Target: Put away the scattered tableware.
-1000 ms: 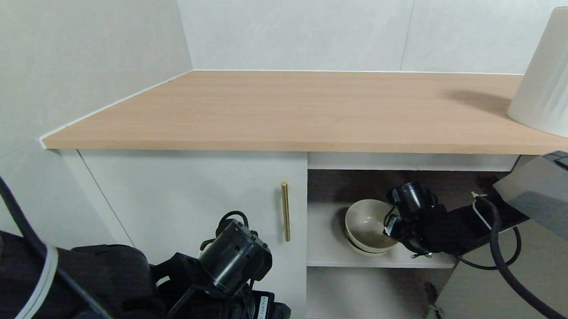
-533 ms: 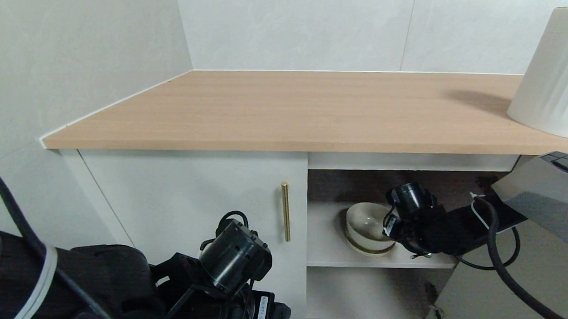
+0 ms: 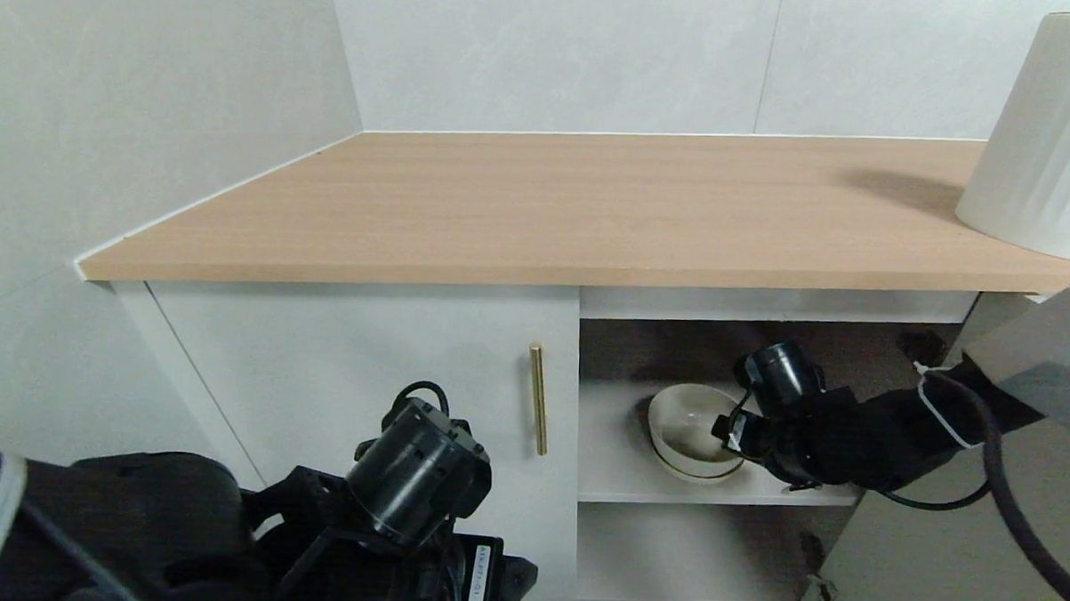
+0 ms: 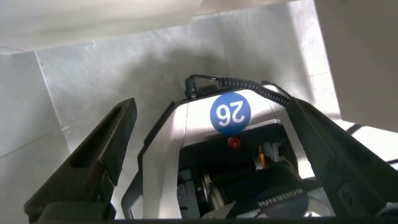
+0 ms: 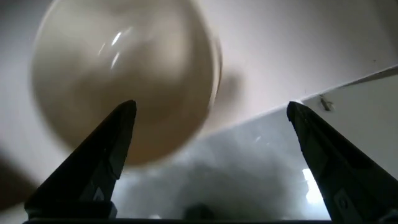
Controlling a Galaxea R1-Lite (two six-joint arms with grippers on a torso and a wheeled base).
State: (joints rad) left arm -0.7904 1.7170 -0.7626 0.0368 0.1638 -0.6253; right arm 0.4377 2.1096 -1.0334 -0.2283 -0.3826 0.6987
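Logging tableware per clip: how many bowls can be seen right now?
2. Two stacked beige bowls sit on the open cabinet's upper shelf, next to the right gripper. Others may be hidden behind the closed door.

There are two stacked beige bowls [image 3: 683, 437]. One white lampshade [image 3: 1043, 140] stands on one wooden countertop [image 3: 547, 203]. One cabinet [image 3: 766, 304] has two doors, one shut door [image 3: 337, 374] and one open door [image 3: 935, 555]. One brass bar handle [image 3: 538, 398] is on the shut door. Two shelves show inside: an upper shelf [image 3: 613, 472] and a lower shelf [image 3: 668, 554].
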